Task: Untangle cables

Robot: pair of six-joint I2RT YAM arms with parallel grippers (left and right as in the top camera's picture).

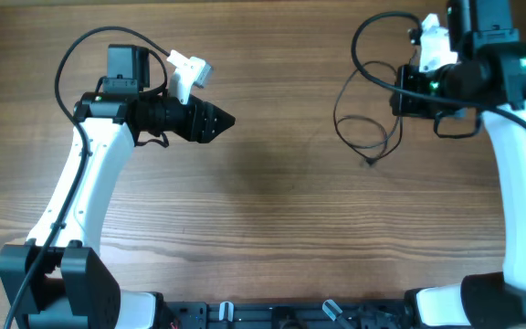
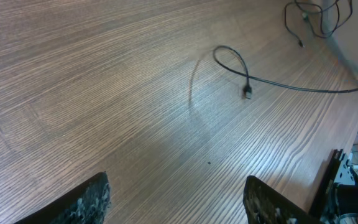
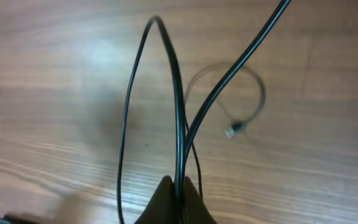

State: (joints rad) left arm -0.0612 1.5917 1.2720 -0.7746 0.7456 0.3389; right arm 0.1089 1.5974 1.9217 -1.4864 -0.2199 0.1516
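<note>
Middle of the table point(image 1: 272, 210) gives free passage; the cables point(image 1: 338, 121) loop, seemingly part-lifted, far right.

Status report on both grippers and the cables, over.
Left gripper open, empty. Right gripper shut on cables, plug end loose. Nothing seen in the way.

Probably a robotics lab: a white left arm point(image 1: 78, 187) and right arm point(image 1: 519, 174) mounted on one wood-grain desk point(image 1: 272, 219); surroundings hardly show.
</note>
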